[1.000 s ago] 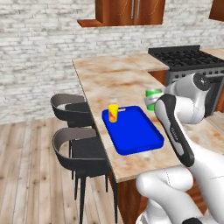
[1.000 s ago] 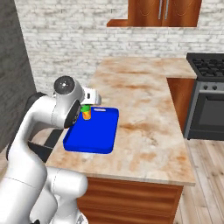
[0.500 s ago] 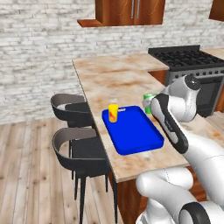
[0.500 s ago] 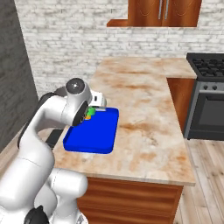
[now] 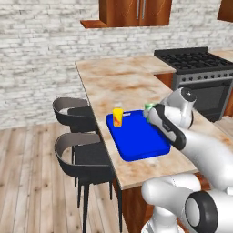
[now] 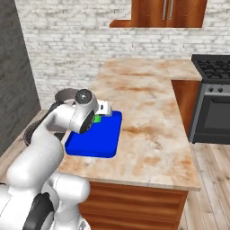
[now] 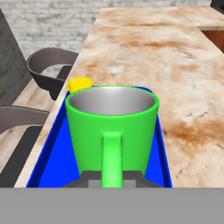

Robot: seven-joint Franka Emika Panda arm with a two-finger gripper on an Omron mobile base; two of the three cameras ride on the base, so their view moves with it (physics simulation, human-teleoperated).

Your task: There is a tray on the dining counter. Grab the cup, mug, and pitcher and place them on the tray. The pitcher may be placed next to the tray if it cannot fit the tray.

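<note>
The green mug (image 7: 112, 127) fills the hand view, and my gripper (image 7: 112, 177) is shut on its handle. It hangs over the near, middle part of the blue tray (image 7: 50, 164). From the left base view the mug (image 5: 148, 108) peeks out behind my forearm above the tray (image 5: 136, 139). The right base view shows a sliver of the mug (image 6: 97, 119) over the tray (image 6: 96, 141). The yellow cup (image 5: 118, 117) stands upright in the tray's far corner on the stool side, and its rim (image 7: 79, 83) pokes up behind the mug. The pitcher is out of view. The tray lies on the dining counter (image 5: 123, 82).
Two dark stools (image 5: 75, 111) (image 5: 88, 154) stand along the counter's outer edge. A black stove (image 5: 195, 61) sits at the far right beyond the counter's corner. Bare marbled counter (image 6: 148, 99) stretches beyond and beside the tray.
My arm has carried the green mug from high above the tray's near end forward and down over the tray, toward the yellow cup. The cup and tray have stayed put.
</note>
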